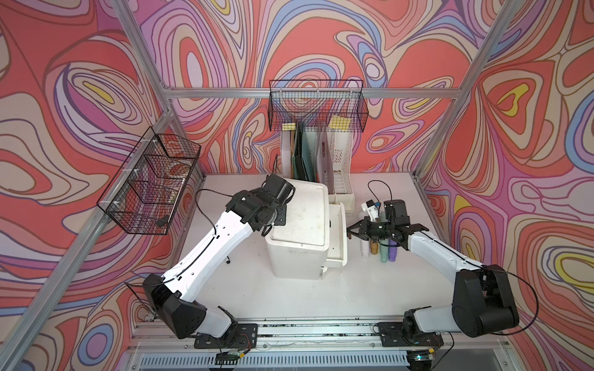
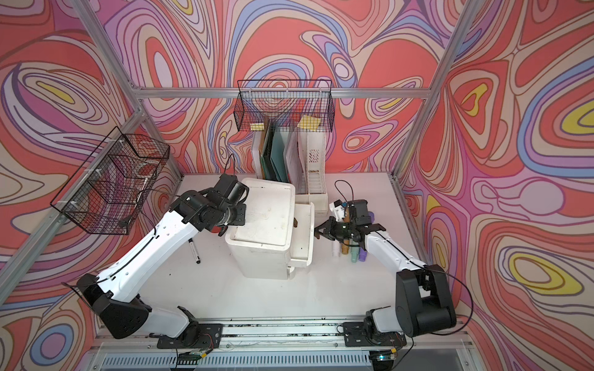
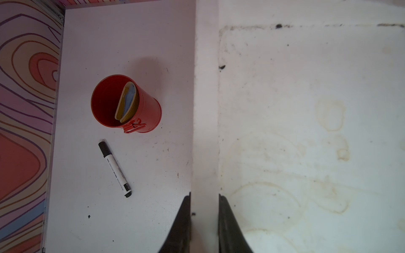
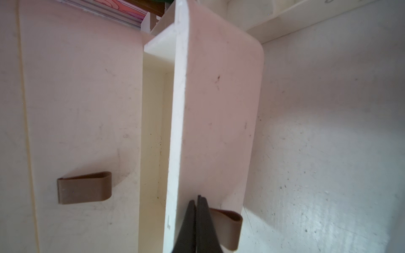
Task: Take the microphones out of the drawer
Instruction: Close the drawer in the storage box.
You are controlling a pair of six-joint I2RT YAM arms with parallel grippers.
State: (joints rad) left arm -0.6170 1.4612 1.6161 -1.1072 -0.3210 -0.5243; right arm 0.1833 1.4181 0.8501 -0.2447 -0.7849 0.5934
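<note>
A: Logging left gripper (image 3: 204, 195) pinching rim of drawer unit (image 1: 299, 231), centre of frame. Right gripper (image 4: 198, 198) pressed together at brown loop handle (image 4: 233, 227), lower centre; cannot confirm strap pinched.

B: Drawer (image 4: 217, 105) only part open. Any microphone?

A: None in sight; just bare drawer floor through narrow gap. Probably deeper inside.

B: Advise pulling straight out, slow and level, bracing unit against sliding. Stop short of dropping drawer free.
</note>
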